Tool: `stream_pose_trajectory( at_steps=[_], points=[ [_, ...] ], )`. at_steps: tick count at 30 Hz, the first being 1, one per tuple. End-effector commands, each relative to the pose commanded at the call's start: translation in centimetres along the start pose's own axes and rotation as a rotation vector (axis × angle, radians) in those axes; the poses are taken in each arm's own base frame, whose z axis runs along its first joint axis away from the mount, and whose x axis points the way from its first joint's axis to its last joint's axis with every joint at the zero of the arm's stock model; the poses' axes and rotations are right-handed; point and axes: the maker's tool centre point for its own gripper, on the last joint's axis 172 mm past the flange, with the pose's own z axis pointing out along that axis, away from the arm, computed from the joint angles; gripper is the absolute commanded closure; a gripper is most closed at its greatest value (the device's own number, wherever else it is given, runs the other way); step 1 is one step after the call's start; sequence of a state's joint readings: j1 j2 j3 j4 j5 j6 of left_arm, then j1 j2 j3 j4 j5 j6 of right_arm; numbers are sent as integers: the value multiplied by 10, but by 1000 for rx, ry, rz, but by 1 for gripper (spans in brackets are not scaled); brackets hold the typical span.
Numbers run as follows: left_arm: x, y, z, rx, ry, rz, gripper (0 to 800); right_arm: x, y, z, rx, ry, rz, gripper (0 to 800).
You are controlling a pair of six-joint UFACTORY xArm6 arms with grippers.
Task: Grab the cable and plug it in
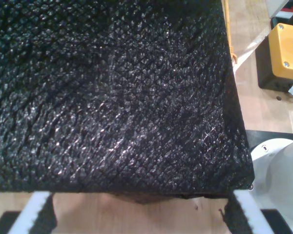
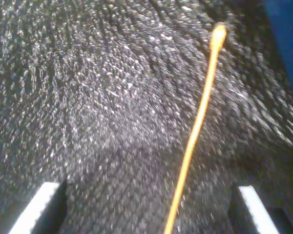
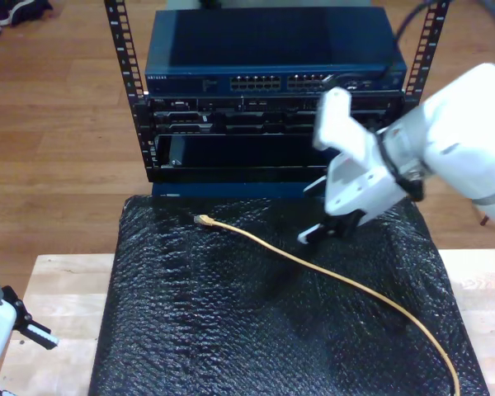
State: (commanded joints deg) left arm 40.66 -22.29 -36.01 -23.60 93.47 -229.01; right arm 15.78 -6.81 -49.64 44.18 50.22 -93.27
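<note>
A: What holds what here?

B: In the exterior view a rack stands at the top of the frame behind the black mat. A blue switch with a row of ports sits at the top of the rack, and darker units are stacked under it.

A: And the cable?

B: The cable lies on the mat, running from its plug at the upper left of the mat down to the exterior view's lower right edge. The plug rests flat on the mat, just in front of the rack and apart from it.

A: How does it lie against my second gripper?

B: My second gripper hangs over the mat with its fingers spread wide. In the second wrist view the cable runs between the two fingers without touching either, and its plug lies well ahead. In the exterior view that gripper is right of centre, just above the cable's middle stretch.

A: And my first gripper?

B: My first gripper is spread too, holding nothing, over the wooden counter at the mat's edge. A stretch of the cable shows at the far side, near a yellow button box.
</note>
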Motion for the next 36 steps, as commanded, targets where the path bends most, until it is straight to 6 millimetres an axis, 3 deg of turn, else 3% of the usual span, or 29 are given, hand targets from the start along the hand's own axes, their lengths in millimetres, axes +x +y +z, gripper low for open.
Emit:
stream_pose_trajectory(
  at_steps=[6,19,28,36],
  points=[
    [0,0,0,0,0,0,0,21,-3,25,18,-13,-50,14],
    [0,0,1,-1,1,-1,0,47,20,57,19,-158,-72,12],
    [0,2,3,-5,5,-3,0,50,27,94,40,-238,-86,12],
    [-3,0,4,-6,5,-13,0,62,55,105,10,-257,-87,14]
  ],
)
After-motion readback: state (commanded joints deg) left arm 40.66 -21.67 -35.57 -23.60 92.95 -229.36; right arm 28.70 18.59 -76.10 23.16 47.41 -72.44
